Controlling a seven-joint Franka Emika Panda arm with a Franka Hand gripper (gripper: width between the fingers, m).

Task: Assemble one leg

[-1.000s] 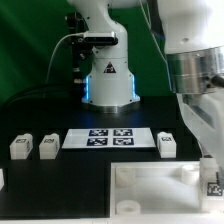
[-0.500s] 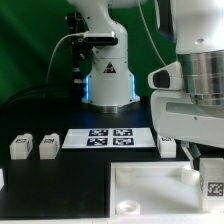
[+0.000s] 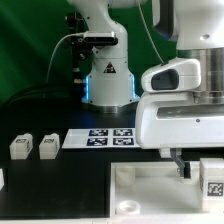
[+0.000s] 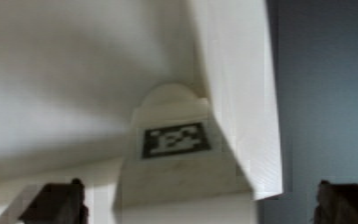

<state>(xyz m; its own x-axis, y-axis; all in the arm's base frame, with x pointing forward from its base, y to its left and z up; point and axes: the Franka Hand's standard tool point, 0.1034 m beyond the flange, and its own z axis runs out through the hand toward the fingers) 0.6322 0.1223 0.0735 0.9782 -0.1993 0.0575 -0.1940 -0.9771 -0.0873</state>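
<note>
A white leg (image 3: 212, 176) with a black-and-white tag stands at the right edge of the white tabletop (image 3: 145, 195) in the exterior view. My gripper (image 3: 195, 168) hangs low over it, with one dark finger (image 3: 181, 166) just to the exterior view's left of the leg. In the wrist view the leg (image 4: 172, 150) shows its tag and lies between my two dark fingertips (image 4: 59, 202), over the tabletop (image 4: 69, 80). My gripper (image 4: 202, 200) is open, with both fingers clear of the leg's sides.
Two more legs (image 3: 20, 146) (image 3: 47, 146) stand at the exterior view's left, and part of another (image 3: 2, 178) shows at the left edge. The marker board (image 3: 105, 136) lies behind the tabletop. The robot base (image 3: 108, 85) stands at the back.
My wrist has turned, and my gripper's broad side now fills the exterior view's right side. It hides the leg that stood beside the marker board. The leg at the tabletop's right edge has not moved.
</note>
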